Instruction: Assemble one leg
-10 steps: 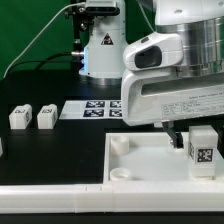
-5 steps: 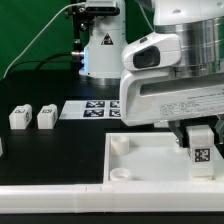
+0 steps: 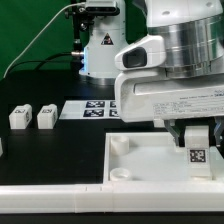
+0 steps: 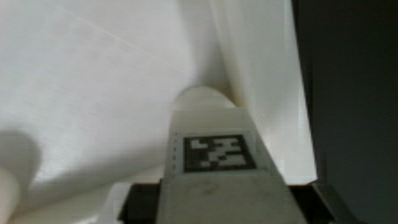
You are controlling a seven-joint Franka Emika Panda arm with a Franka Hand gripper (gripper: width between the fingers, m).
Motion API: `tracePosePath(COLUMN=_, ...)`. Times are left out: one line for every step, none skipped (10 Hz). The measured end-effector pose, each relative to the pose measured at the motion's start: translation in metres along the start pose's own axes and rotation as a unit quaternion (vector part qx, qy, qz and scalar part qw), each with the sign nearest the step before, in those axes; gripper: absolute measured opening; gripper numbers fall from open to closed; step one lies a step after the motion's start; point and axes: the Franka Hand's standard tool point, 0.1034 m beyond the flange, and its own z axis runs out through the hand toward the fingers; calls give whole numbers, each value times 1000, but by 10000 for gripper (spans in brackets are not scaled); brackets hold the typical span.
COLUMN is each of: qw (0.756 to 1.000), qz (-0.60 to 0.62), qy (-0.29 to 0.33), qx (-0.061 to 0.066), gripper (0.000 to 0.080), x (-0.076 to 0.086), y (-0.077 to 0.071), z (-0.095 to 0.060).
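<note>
White moulded plastic, chunky and matt: the leg [image 3: 198, 153] you are handling sits at the lower right of the exterior view, a black-and-white square tag on its facing side, held in the gripper [image 3: 197, 136], whose dark fingers [image 3: 178, 134] close against its upper flanks. In the wrist view the same leg [image 4: 221, 150] tapers away from the camera to a rounded tip, tag uppermost, with dark finger pads [image 4: 143, 200] pressed on both sides near the frame's lower edge.

Large flat white panel [image 3: 150, 165]: smooth, raised rim, a round socket [image 3: 120, 145] at its near upper-left corner and another [image 3: 121, 173] lower down the same side. The leg stands on the panel's right part. In the wrist view the panel wall [image 4: 258, 60] runs as a pale strip just beside the leg's tip, black table [image 4: 347, 90] beyond it.

Two spare legs [image 3: 19, 117] and [image 3: 46, 117]: same blocky form, standing side by side at mid-left, well apart from the panel.

Marker board [image 3: 90, 110]: thin, flat, tagged, lying between the spare legs and the arm.

Black table [image 3: 50, 150]: open room to the left of the panel; a white strip [image 3: 50, 198] borders the bottom edge
</note>
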Motion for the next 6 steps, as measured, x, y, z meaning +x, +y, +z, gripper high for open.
tracePosePath(qw=1000, qz=6, qy=0, qx=0, gripper=293, x=0, y=0, z=0)
tracePosePath(qw=1000, qz=20, qy=-2, qx=2, gripper=293, x=0, y=0, z=0)
tracePosePath(qw=1000, qz=24, qy=-4, qx=4, gripper=293, x=0, y=0, z=0)
tracePosePath(qw=1000, qz=9, qy=-1, qx=-1, gripper=293, x=-1, y=0, z=0)
tracePosePath(qw=1000, qz=10, qy=-1, qx=-1, gripper=293, x=-1, y=0, z=0)
tracePosePath(qw=1000, qz=10, qy=-1, qx=-1, gripper=293, x=-1, y=0, z=0)
